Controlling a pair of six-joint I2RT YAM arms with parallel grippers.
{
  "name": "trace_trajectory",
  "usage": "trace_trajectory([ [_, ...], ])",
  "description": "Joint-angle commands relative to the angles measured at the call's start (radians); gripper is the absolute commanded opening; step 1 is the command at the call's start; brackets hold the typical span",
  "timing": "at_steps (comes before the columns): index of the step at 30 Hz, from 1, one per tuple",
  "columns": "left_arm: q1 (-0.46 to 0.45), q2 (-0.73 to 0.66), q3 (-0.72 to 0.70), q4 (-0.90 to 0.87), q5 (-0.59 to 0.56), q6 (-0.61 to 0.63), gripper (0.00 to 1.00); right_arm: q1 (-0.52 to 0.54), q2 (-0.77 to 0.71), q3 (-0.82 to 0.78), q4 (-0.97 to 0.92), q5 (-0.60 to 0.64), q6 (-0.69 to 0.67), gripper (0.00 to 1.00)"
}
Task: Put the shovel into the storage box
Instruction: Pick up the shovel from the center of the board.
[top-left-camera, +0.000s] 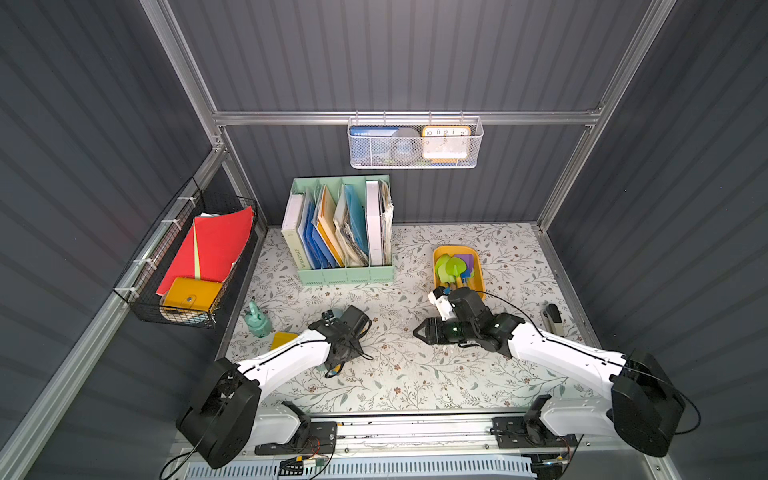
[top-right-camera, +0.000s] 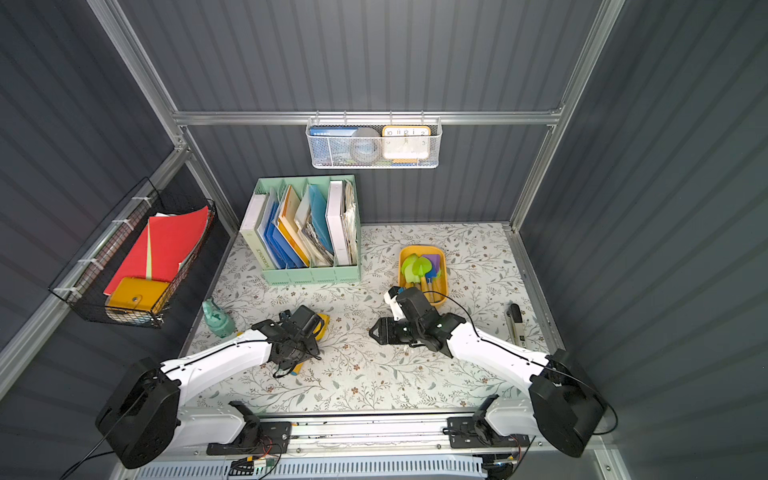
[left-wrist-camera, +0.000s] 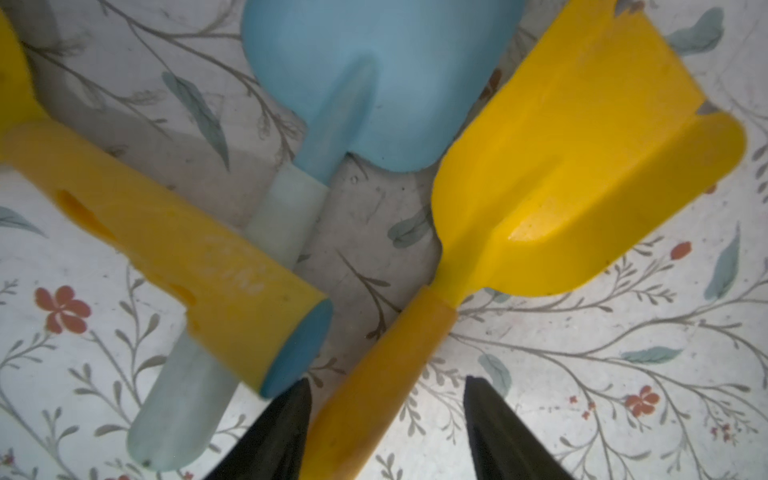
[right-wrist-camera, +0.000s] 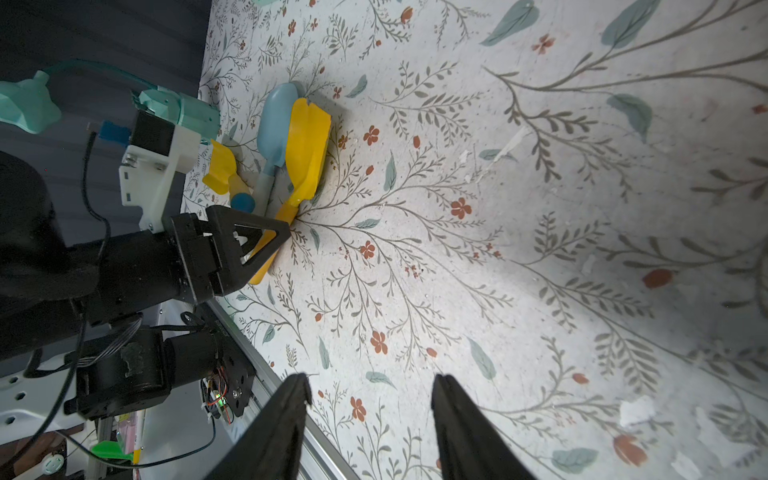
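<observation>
A yellow shovel (left-wrist-camera: 582, 166) lies on the floral tabletop beside a light blue shovel (left-wrist-camera: 365, 83) and a yellow-handled tool with a blue end cap (left-wrist-camera: 166, 249). My left gripper (left-wrist-camera: 386, 382) is low over them and open. It straddles the yellow shovel's handle, with one finger against the handle and a gap at the other. The right wrist view shows the same straddle from the side, with the left gripper (right-wrist-camera: 286, 232) over the handle. The mustard-yellow storage box (top-left-camera: 453, 249) stands at the back right and holds green and purple shovels. My right gripper (top-left-camera: 415, 332) hovers open and empty mid-table.
A mint-green file holder (top-left-camera: 345, 274) stands at the back centre. A white mesh basket (top-left-camera: 415, 162) hangs on the back rail. A black wire basket (top-left-camera: 174, 316) with red folders hangs on the left wall. A teal bottle (top-left-camera: 257, 322) is at the left edge and a stapler (top-left-camera: 552, 318) at the right.
</observation>
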Motion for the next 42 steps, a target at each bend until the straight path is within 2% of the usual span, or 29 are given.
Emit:
trace_trajectory([
  [1,0.000,0.005,-0.014,0.028,0.044,0.009,0.60,0.007,0.015,-0.017,0.022,-0.003,0.010,0.54],
  [7,-0.046,0.039,-0.020,0.061,0.064,0.004,0.54,0.008,0.026,-0.019,0.034,-0.002,0.015,0.54],
  [12,-0.124,0.090,0.001,0.044,0.032,-0.010,0.47,0.009,0.029,-0.021,0.039,-0.004,0.019,0.53],
  [17,-0.180,0.128,0.021,0.037,0.022,-0.026,0.36,0.010,0.025,-0.026,0.045,0.002,0.021,0.53],
  [26,-0.191,0.126,0.044,0.082,0.046,-0.003,0.16,0.010,0.015,-0.036,0.054,0.015,0.036,0.53],
  [36,-0.191,0.109,0.061,0.119,0.069,0.016,0.03,0.009,0.002,-0.043,0.057,0.037,0.044,0.53],
  [42,-0.192,0.060,0.076,0.170,0.096,0.036,0.00,-0.003,-0.036,-0.059,0.073,0.062,0.069,0.54],
])
